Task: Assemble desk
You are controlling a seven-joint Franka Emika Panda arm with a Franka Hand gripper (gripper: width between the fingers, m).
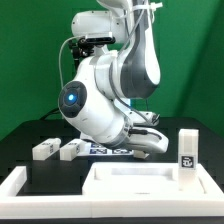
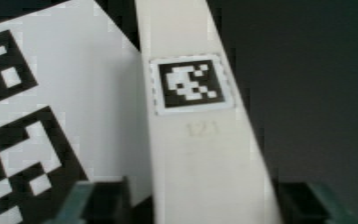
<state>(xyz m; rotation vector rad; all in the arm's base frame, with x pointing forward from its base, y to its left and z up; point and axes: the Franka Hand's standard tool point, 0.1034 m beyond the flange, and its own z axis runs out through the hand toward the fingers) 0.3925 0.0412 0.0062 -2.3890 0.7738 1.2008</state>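
gripper [image 2: 202, 204] straddles a leg [image 2: 197, 135] (tag [image 2: 190, 82] showing) beside the marker board [image 2: 51, 120].

A marker board [image 1: 103, 150] lies on the black table [image 1: 55, 172], green backdrop [image 1: 25, 60] behind.

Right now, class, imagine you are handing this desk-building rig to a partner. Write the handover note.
Gripper: fingers straddle one leg; a firm clamp cannot be confirmed.
Slab: lying flat, nearest the exterior camera.
Two legs: loose on the table, at the exterior view's left.
Fourth leg: upright by the slab's end on the exterior view's right; attached or not, cannot tell.
Done: no leg clearly fitted.
Left: secure this leg, then fit all legs to the slab.
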